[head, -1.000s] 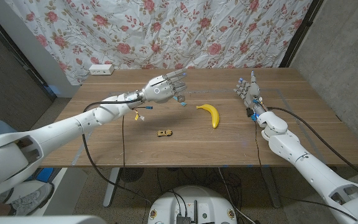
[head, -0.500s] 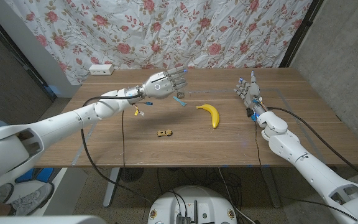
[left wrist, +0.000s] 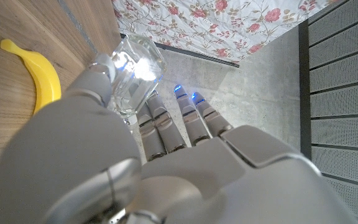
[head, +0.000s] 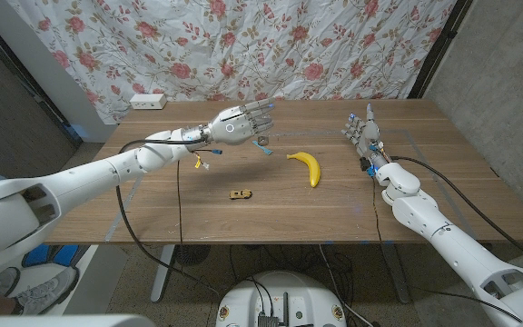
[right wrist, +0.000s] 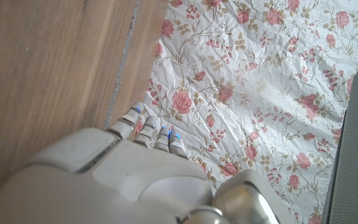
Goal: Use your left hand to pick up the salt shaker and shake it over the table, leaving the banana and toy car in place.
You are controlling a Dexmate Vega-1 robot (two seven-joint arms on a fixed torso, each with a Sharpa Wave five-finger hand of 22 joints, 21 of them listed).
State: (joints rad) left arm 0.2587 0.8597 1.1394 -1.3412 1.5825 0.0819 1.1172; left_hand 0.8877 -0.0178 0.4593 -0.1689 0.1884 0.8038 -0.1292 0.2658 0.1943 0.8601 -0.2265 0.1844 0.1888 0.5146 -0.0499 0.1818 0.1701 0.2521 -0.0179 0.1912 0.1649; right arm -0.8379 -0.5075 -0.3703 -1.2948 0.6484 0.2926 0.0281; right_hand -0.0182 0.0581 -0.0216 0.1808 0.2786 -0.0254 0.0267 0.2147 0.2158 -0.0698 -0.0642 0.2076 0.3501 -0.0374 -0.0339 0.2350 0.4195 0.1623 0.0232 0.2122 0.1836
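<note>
My left hand is raised over the far middle of the table and grips the clear glass salt shaker, which tilts below its fingers. In the left wrist view the salt shaker sits between the thumb and the fingers of the left hand, with the banana on the wood beyond it. The yellow banana lies to the right of the shaker. A small brown toy car stands nearer the front. My right hand stands upright at the table's right, fingers apart and holding nothing.
A white power strip lies at the table's far left corner. A flowered curtain hangs behind the table. A cable dangles from my left arm across the wood. The right wrist view shows my right hand over bare wood.
My left hand with the shaker has shifted slightly up and toward the far side, then held nearly still. The banana, toy car and right hand have not moved.
</note>
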